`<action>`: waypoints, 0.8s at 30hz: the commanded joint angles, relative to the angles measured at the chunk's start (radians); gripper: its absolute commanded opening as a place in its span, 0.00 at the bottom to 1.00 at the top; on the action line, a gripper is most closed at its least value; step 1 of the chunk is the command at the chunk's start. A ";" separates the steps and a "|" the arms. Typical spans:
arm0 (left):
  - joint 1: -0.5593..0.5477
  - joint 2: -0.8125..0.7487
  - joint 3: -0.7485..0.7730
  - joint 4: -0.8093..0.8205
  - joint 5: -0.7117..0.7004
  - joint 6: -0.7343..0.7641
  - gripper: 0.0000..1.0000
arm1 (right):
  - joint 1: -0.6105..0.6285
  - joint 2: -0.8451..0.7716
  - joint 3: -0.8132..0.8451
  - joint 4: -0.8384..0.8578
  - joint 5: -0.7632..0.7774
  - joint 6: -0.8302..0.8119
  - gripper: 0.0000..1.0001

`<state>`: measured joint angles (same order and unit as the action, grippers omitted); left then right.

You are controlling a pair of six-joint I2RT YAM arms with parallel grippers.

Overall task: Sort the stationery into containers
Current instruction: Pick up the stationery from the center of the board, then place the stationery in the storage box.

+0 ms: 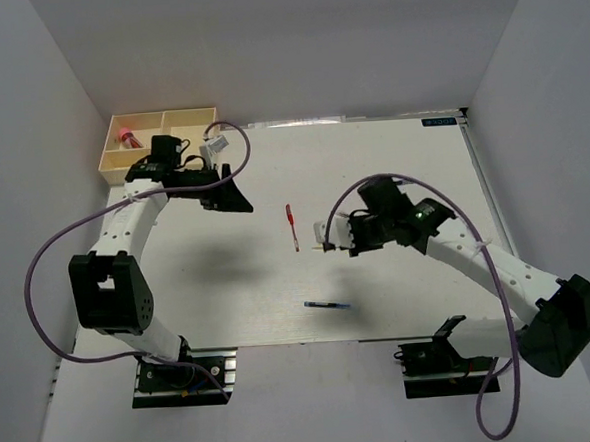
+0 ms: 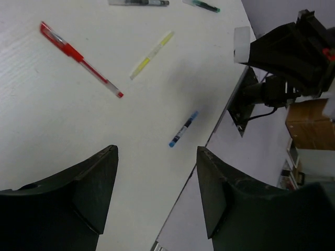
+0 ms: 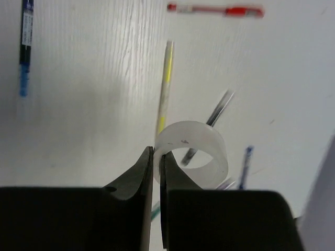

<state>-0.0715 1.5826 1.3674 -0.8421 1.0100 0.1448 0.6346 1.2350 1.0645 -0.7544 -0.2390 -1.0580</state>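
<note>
The cream tray (image 1: 190,113) stands at the far left corner, with the pink cylinder (image 1: 128,137) in its left compartment. My left gripper (image 1: 238,191) is open and empty just right of the tray, above the table (image 2: 157,157). My right gripper (image 1: 326,237) is shut on the wall of the whitish tape ring (image 3: 191,151) and holds it above the table's middle. Below it lie a yellow-green pen (image 3: 166,86), a dark clear pen (image 3: 217,112) and a blue pen (image 3: 245,164). A red pen (image 1: 292,226) and a dark blue pen (image 1: 328,305) lie apart.
The white table ends at its near edge (image 1: 283,344), just past the dark blue pen. Grey walls close in the left, back and right. A purple cable (image 1: 232,135) loops from the left arm close to the tray.
</note>
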 commanded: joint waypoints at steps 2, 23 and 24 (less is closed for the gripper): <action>-0.068 0.008 -0.034 0.003 0.054 -0.073 0.68 | 0.176 -0.087 -0.116 0.283 0.122 -0.219 0.00; -0.333 -0.039 -0.120 0.132 -0.145 -0.180 0.57 | 0.591 0.014 -0.302 0.673 0.585 -0.409 0.00; -0.333 -0.041 -0.125 0.136 -0.148 -0.183 0.57 | 0.600 0.012 -0.310 0.691 0.595 -0.405 0.00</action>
<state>-0.3981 1.6100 1.2495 -0.7490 0.9127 -0.0200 1.2011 1.2457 0.7559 -0.1539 0.2420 -1.4586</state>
